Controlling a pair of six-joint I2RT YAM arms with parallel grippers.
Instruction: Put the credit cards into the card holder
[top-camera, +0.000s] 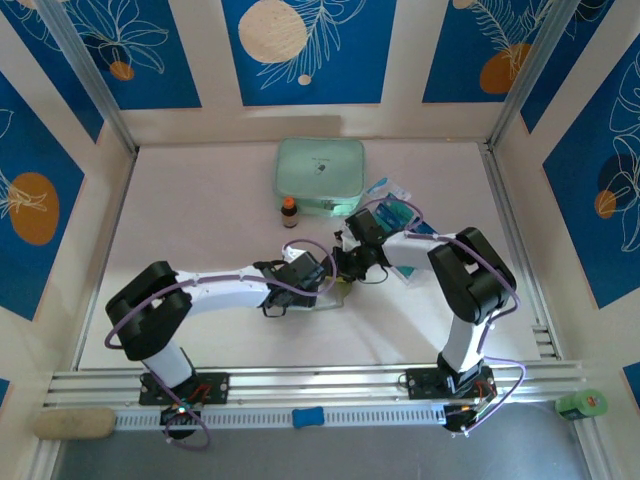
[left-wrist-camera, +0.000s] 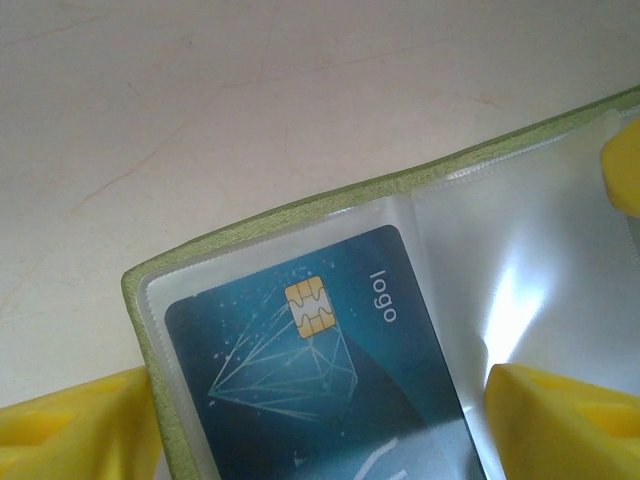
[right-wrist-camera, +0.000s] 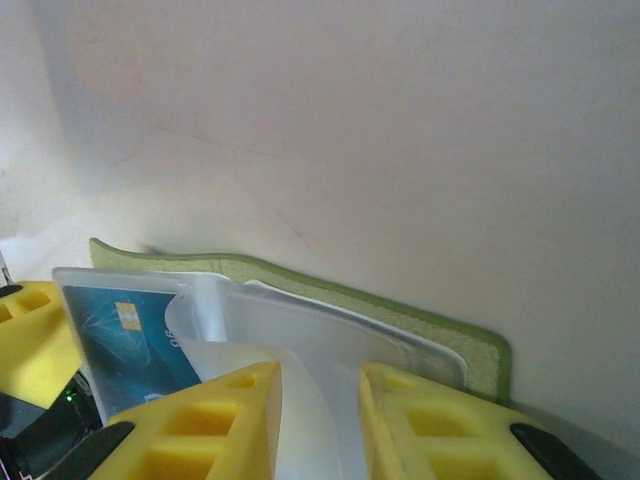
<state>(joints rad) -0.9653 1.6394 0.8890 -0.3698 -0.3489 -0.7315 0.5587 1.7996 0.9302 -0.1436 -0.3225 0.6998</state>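
Left wrist view: card (left-wrist-camera: 310, 360) pocketed in card holder (left-wrist-camera: 260, 215), left hand (left-wrist-camera: 315, 400) wide. Right wrist view: right hand (right-wrist-camera: 320, 390) narrow astride clear leaf (right-wrist-camera: 320, 345); whether it grips, I cannot tell.

The little wallet (left-wrist-camera: 300, 205) is dull green round its edge, and its see-through pockets shine white. The card (left-wrist-camera: 300, 370) inside is dark blue going to teal, with a pale line drawing of a diamond, a gold chip and the white word "logo". The robot's fingers (left-wrist-camera: 70, 425) are bright yellow. The table (top-camera: 200, 220) is pale pinkish white. The zip case (top-camera: 320, 172) is mint green. The walls (top-camera: 340, 70) are blue with white leaf lines and orange and cream circles.
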